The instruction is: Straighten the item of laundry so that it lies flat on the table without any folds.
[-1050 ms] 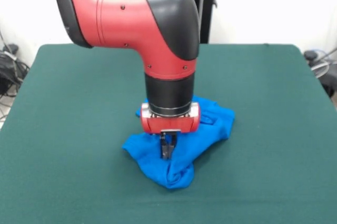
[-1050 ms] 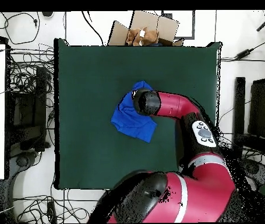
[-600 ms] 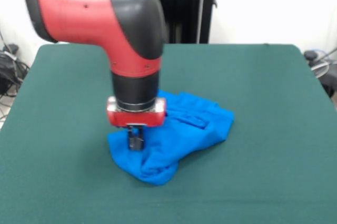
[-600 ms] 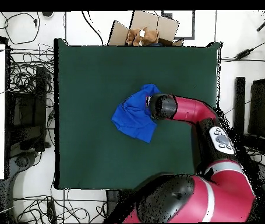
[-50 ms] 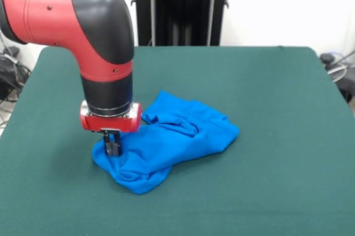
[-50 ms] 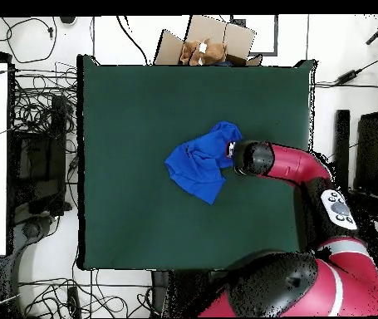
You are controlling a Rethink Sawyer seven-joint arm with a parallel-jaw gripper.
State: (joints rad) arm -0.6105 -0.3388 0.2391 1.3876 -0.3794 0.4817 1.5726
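The table is a wide green field, bare but for one thing near its middle. The arm reaches down over it, red with black joints, and in the overhead view its wrist sits at one side of the cloth. The shirt lies crumpled in a loose heap, bright blue, with ridges and folds across its top and a rounded lobe toward the camera in the front view; no lettering shows. The gripper stands upright at one edge of the heap, its dark fingers drawn together and pressed into the fabric there, pinching the shirt's edge just above the table. Beyond the table's edge in the overhead view sits an open cardboard box with brownish things inside that I cannot make out. Cables lie tangled on the floor along another side.
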